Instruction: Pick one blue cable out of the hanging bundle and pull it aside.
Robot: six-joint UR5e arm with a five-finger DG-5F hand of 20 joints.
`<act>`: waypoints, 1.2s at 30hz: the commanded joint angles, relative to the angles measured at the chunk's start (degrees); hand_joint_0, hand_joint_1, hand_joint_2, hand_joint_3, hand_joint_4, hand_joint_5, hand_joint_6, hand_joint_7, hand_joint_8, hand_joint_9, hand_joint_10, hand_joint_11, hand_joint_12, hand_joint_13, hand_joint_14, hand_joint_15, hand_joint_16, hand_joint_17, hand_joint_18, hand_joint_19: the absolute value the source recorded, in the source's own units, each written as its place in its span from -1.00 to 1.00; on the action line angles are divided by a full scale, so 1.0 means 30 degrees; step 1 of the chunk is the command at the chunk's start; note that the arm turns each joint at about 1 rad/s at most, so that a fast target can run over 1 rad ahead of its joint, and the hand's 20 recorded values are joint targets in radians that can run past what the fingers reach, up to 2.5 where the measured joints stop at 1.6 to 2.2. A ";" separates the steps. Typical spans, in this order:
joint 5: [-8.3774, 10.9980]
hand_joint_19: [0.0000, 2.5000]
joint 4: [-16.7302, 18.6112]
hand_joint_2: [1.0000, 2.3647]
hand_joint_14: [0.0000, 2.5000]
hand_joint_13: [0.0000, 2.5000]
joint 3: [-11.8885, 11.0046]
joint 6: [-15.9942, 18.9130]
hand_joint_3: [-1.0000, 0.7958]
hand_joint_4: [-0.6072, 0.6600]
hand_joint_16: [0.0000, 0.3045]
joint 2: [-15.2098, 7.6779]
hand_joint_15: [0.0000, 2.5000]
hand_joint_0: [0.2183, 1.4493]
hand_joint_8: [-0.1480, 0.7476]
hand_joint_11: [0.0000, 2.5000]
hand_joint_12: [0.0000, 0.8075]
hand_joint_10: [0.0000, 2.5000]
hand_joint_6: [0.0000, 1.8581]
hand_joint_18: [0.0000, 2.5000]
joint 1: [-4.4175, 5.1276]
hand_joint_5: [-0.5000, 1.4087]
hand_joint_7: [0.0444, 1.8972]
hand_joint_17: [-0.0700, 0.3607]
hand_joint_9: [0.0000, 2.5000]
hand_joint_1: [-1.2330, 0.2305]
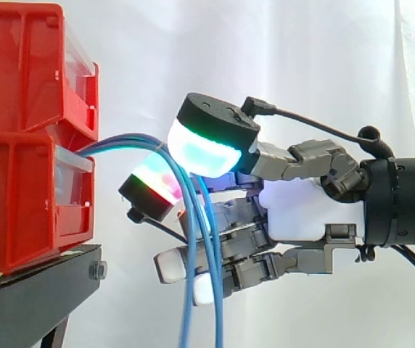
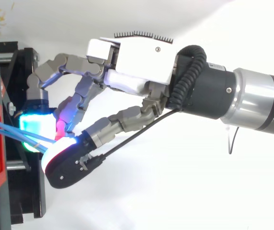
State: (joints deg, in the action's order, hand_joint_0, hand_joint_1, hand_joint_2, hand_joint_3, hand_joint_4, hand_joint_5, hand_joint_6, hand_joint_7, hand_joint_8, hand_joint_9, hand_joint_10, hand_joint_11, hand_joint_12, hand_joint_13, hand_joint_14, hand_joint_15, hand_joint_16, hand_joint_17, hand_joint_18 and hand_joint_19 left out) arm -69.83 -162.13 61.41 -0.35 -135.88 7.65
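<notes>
The red bins (image 1: 19, 145) look to me like glossy moulded plastic, on a matt black metal stand (image 1: 33, 293) before a white cloth curtain (image 1: 302, 58). The blue cables (image 1: 124, 139) have a smooth, faintly shiny sheath; the robot hand (image 1: 302, 210) shows smooth white plastic, dull grey metal links and translucent pads (image 1: 204, 148).

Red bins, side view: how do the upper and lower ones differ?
The upper red bin sits stacked on the lower red bin, while the lower one rests on the black stand. The blue cables come out at the lower bin's front, just under the upper bin, and run to the robot hand, whose fingers curl round them. No cables leave the upper bin. Both are red, each with a clear front panel.
</notes>
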 commanded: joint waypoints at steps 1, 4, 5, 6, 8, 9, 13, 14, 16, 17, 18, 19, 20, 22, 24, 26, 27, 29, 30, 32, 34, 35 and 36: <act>0.0016 -0.50 -0.0008 -1.00 -0.98 -0.22 0.0007 0.0000 -0.44 -0.10 -0.73 0.0000 -0.50 -0.40 -0.04 -0.48 -0.18 -0.99 0.01 -0.32 0.0000 -0.62 -0.06 -0.25 0.00 -0.62; -0.0014 -0.50 -0.0038 -1.00 -0.98 -0.22 0.0007 0.0000 -0.44 -0.08 -0.73 0.0000 -0.51 -0.39 -0.03 -0.48 -0.18 -0.99 0.01 -0.32 0.0000 -0.62 -0.08 -0.25 0.00 -0.61; -0.0014 -0.50 -0.0067 -1.00 -0.98 -0.22 0.0007 0.0000 -0.44 -0.08 -0.73 0.0000 -0.51 -0.37 -0.03 -0.49 -0.18 -0.99 0.01 -0.32 0.0000 -0.62 -0.08 -0.25 0.00 -0.60; -0.0014 -0.49 -0.0067 -1.00 -0.98 -0.22 0.0007 0.0000 -0.44 -0.08 -0.73 0.0000 -0.50 -0.34 -0.03 -0.48 -0.18 -0.99 0.00 -0.32 0.0000 -0.62 -0.08 -0.25 0.00 -0.59; -0.0014 -0.49 -0.0067 -1.00 -0.98 -0.22 0.0007 0.0000 -0.44 -0.06 -0.73 0.0000 -0.51 -0.36 -0.04 -0.48 -0.18 -0.99 -0.02 -0.32 0.0000 -0.62 -0.02 -0.24 0.00 -0.57; -0.0014 -0.49 -0.0067 -1.00 -0.98 -0.23 0.0007 0.0000 -0.44 -0.06 -0.72 0.0000 -0.50 -0.38 -0.04 -0.48 -0.17 -0.99 -0.02 -0.32 0.0000 -0.62 -0.02 -0.24 0.00 -0.56; 0.0016 -0.47 -0.0067 -1.00 -0.98 -0.23 0.0007 0.0000 -0.44 -0.03 -0.70 0.0000 -0.49 -0.47 -0.04 -0.48 -0.14 -0.98 -0.04 -0.33 0.0000 -0.62 -0.03 -0.20 0.00 -0.39; 0.0016 -0.46 -0.0067 -1.00 -0.98 -0.23 0.0007 0.0000 -0.44 -0.04 -0.70 0.0000 -0.49 -0.48 -0.04 -0.48 -0.13 -0.98 -0.04 -0.33 0.0000 -0.62 -0.03 -0.19 0.00 -0.36; -0.0014 -0.46 -0.0067 -1.00 -0.98 -0.23 0.0007 0.0000 -0.44 -0.04 -0.69 0.0000 -0.49 -0.48 -0.04 -0.48 -0.13 -0.98 -0.04 -0.34 0.0000 -0.62 -0.03 -0.19 0.00 -0.28; -0.0014 -0.45 -0.0067 -1.00 -0.98 -0.24 0.0007 0.0000 -0.44 -0.04 -0.70 0.0000 -0.48 -0.45 -0.02 -0.48 -0.13 -0.99 -0.04 -0.35 0.0000 -0.62 -0.02 -0.19 0.00 -0.27; 0.0016 -0.45 -0.0067 -1.00 -0.98 -0.24 0.0007 0.0000 -0.44 -0.04 -0.70 0.0000 -0.48 -0.45 -0.03 -0.48 -0.14 -0.98 -0.04 -0.35 0.0000 -0.62 -0.02 -0.19 0.00 -0.28; -0.0014 -0.45 -0.0067 -0.99 -0.98 -0.24 0.0007 0.0000 -0.39 -0.05 -0.70 0.0000 -0.49 -0.42 -0.02 -0.47 -0.15 -0.99 -0.05 -0.35 0.0000 -0.62 0.00 -0.20 0.01 -0.28; 0.0016 -0.45 -0.0067 -0.99 -0.98 -0.24 0.0007 0.0000 -0.32 -0.05 -0.70 0.0000 -0.48 -0.41 -0.04 -0.47 -0.14 -0.98 -0.05 -0.35 0.0000 -0.62 0.01 -0.20 0.01 -0.30; 0.0016 -0.44 -0.0067 -0.98 -0.98 -0.24 0.0007 0.0000 -0.27 -0.06 -0.70 0.0000 -0.48 -0.40 -0.02 -0.47 -0.15 -0.98 -0.05 -0.35 0.0000 -0.62 0.03 -0.20 0.01 -0.33; 0.0016 -0.45 -0.0067 -0.98 -0.98 -0.24 0.0007 0.0000 -0.20 -0.06 -0.70 0.0000 -0.49 -0.38 -0.02 -0.48 -0.14 -0.98 -0.04 -0.35 0.0000 -0.62 0.03 -0.20 0.00 -0.40; -0.0014 -0.47 -0.0096 -0.97 -0.98 -0.24 0.0007 0.0000 -0.19 -0.10 -0.71 0.0000 -0.50 -0.29 -0.03 -0.47 -0.15 -0.99 -0.04 -0.34 0.0000 -0.62 0.04 -0.21 -0.02 -0.53; 0.0016 -0.47 -0.0096 -0.97 -0.98 -0.24 0.0007 0.0000 -0.19 -0.12 -0.71 0.0000 -0.50 -0.28 -0.02 -0.48 -0.15 -0.98 -0.04 -0.34 0.0000 -0.62 0.03 -0.21 -0.03 -0.54; -0.0014 -0.50 -0.0155 -0.98 -0.98 -0.24 0.0007 0.0000 -0.31 -0.23 -0.72 0.0000 -0.51 -0.14 -0.02 -0.47 -0.17 -0.99 -0.03 -0.32 0.0000 -0.63 0.10 -0.23 -0.03 -0.59; -0.0014 -0.50 -0.0184 -0.99 -0.98 -0.24 -0.0022 0.0000 -0.38 -0.28 -0.73 0.0000 -0.52 -0.11 -0.02 -0.48 -0.17 -0.99 -0.02 -0.32 0.0000 -0.63 0.06 -0.24 -0.03 -0.58; -0.0014 -0.51 -0.0243 -1.00 -0.98 -0.24 0.0007 0.0030 -0.44 -0.35 -0.73 0.0000 -0.51 -0.08 -0.03 -0.48 -0.18 -0.99 -0.01 -0.32 0.0000 -0.64 0.05 -0.24 -0.03 -0.59; -0.0014 -0.51 -0.0331 -1.00 -0.98 -0.24 0.0007 0.0088 -0.44 -0.47 -0.73 0.0000 -0.52 -0.10 -0.07 -0.49 -0.21 -0.98 -0.01 -0.31 0.0000 -0.64 -0.01 -0.25 -0.02 -0.58; -0.0014 -0.51 -0.0331 -1.00 -0.98 -0.24 0.0007 0.0118 -0.44 -0.48 -0.74 0.0029 -0.53 -0.10 -0.07 -0.48 -0.21 -0.99 -0.01 -0.31 0.0000 -0.64 -0.04 -0.25 -0.02 -0.58; -0.0014 -0.52 -0.0360 -1.00 -0.98 -0.24 0.0007 0.0118 -0.44 -0.48 -0.74 0.0000 -0.51 -0.13 -0.09 -0.48 -0.22 -0.98 0.00 -0.31 0.0000 -0.64 -0.09 -0.25 -0.02 -0.59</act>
State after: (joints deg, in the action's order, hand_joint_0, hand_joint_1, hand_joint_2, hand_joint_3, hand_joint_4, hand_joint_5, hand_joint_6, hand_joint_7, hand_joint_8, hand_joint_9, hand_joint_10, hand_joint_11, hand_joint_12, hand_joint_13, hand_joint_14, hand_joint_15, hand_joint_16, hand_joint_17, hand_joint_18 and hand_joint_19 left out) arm -69.87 -162.95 61.42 -0.17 -135.86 7.65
